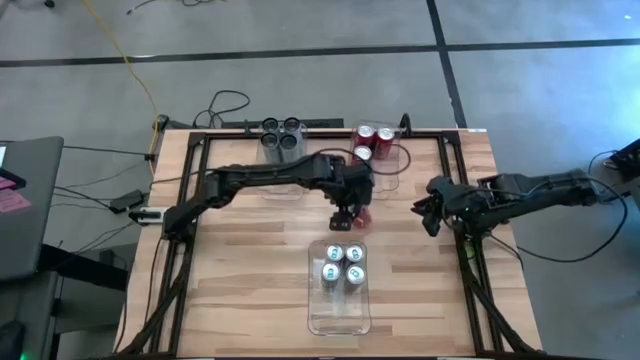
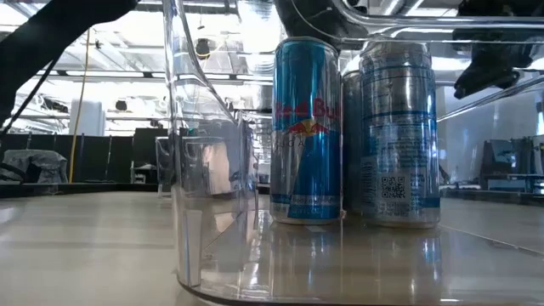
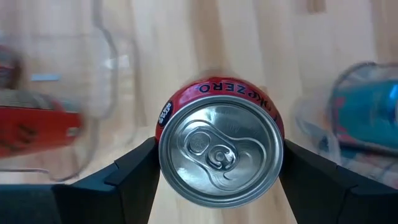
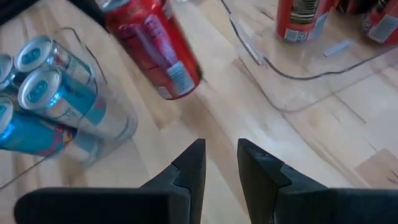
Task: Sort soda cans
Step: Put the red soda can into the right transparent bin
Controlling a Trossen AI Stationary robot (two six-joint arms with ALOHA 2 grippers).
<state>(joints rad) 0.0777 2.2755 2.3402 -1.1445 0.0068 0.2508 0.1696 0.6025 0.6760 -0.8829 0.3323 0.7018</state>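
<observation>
Held can: red can [image 3: 219,149], silver top, "ZERO" on rim; near table centre, clamped between left gripper [image 1: 348,212] fingers.
Right gripper [image 1: 428,213]: near right edge, fingers slightly parted, empty.
Sorted cans: red cans [image 1: 372,138] in bin at far edge; dark cans [image 1: 281,132] in bin beside; blue-silver cans [image 1: 342,264] in clear bin [image 1: 340,318] at near edge.
Open room: bare wood [image 1: 250,260] between bins.
Surface: pale wooden table, black frame; grey floor around.
</observation>
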